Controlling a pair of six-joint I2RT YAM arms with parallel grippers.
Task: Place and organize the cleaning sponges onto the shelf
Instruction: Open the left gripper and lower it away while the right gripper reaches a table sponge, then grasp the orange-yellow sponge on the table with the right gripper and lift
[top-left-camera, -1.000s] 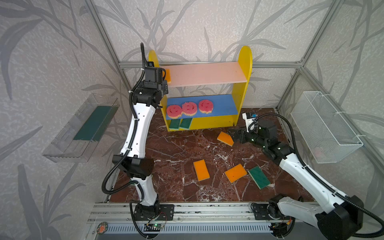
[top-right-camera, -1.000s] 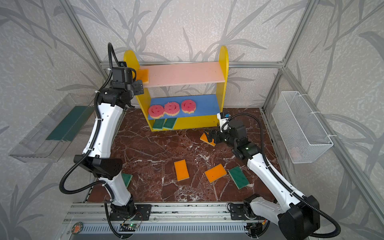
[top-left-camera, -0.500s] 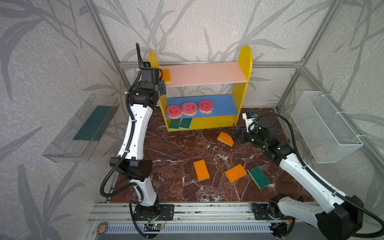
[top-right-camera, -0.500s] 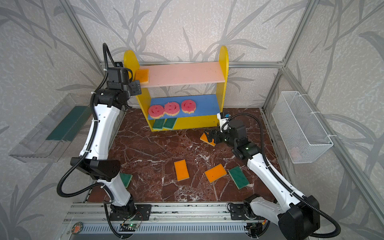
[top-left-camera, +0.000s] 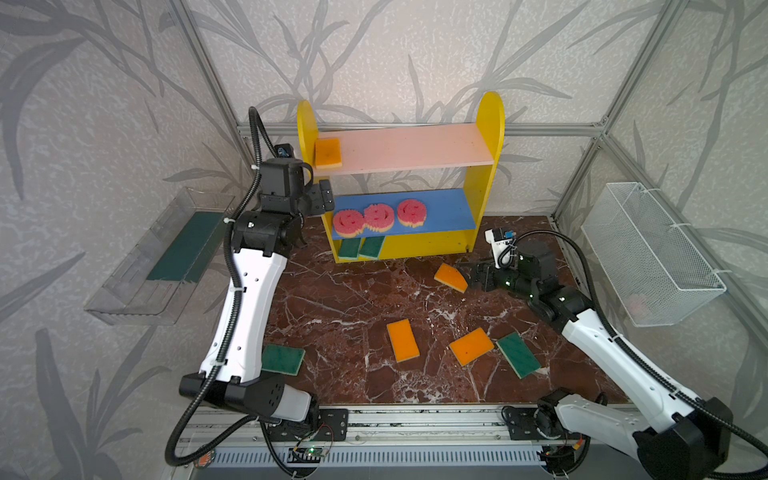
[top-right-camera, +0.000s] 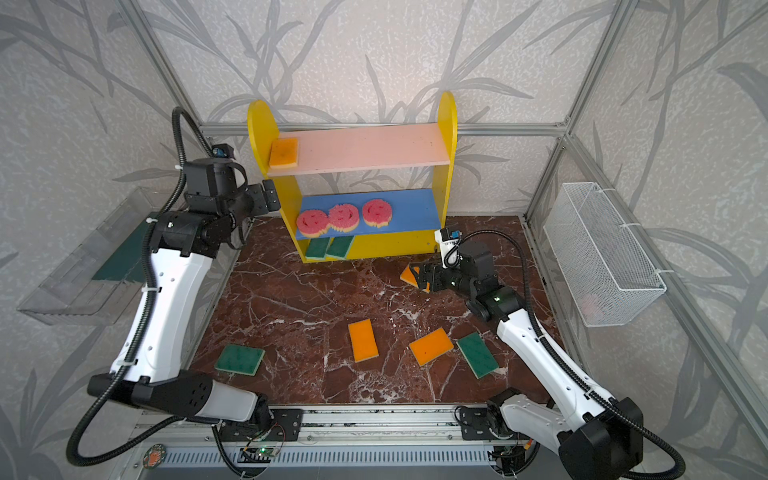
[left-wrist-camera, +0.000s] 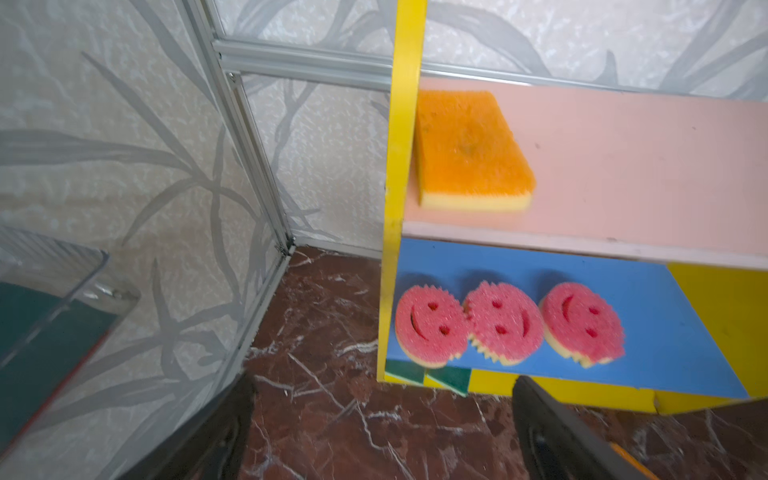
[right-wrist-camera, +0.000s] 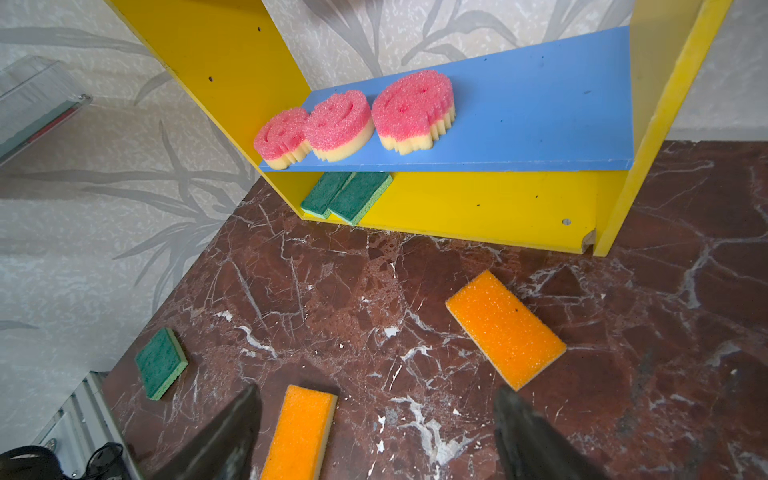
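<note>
The shelf (top-left-camera: 486, 183) holds one orange sponge (top-left-camera: 328, 153) on its pink upper board. Three pink smiley sponges (top-left-camera: 379, 217) sit on the blue board and two green ones (top-left-camera: 360, 247) on the yellow base. My left gripper (top-left-camera: 322, 197) (left-wrist-camera: 382, 436) is open and empty, just outside the shelf's left side above the pink board's height. My right gripper (top-left-camera: 473, 275) (right-wrist-camera: 378, 436) is open and empty, hovering just right of a loose orange sponge (top-left-camera: 451, 277) (right-wrist-camera: 505, 328). Two more orange sponges (top-left-camera: 402, 340) (top-left-camera: 471, 346) and two green ones (top-left-camera: 518, 354) (top-left-camera: 282, 359) lie on the table.
A clear plastic tray (top-left-camera: 124, 291) holding a long dark green strip (top-left-camera: 187, 245) hangs on the left wall. A white wire basket (top-left-camera: 648, 249) hangs on the right wall. Metal frame posts stand close behind the shelf.
My left gripper drew back from the orange sponge on the pink board. The sponge stays there. The right arm has barely moved.
</note>
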